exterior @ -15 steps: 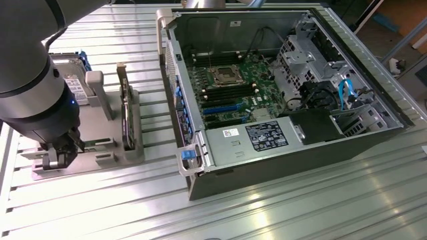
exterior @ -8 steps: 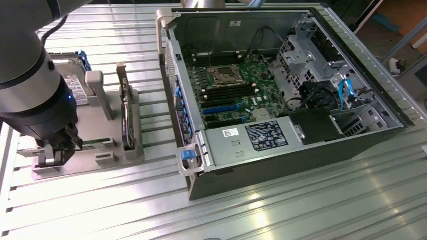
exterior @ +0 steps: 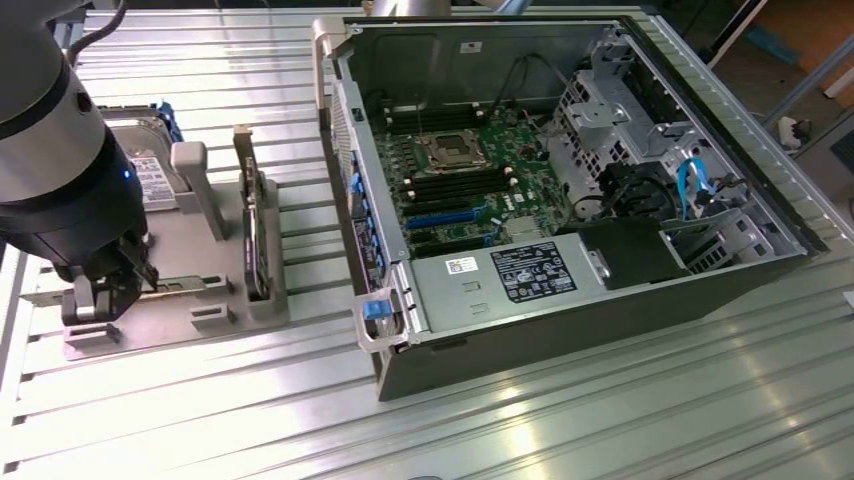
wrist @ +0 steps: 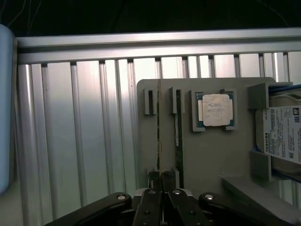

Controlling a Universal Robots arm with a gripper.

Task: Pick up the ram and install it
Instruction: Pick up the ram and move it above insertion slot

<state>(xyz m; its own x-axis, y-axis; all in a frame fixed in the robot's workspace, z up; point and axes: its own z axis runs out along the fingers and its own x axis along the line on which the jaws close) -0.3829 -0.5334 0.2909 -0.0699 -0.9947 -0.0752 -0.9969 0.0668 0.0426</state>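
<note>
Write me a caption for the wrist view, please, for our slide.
Gripper closed on the ram, held above the grey holder, with the processor and hard drive alongside.

Exterior high, wrist close over fixture (wrist: 211, 155)

Your ram (wrist: 159, 127): long thin stick, held in the air over the grey fixture (wrist: 211, 155), seen edge-on, middle clamped by the gripper (wrist: 160, 178).
</note>
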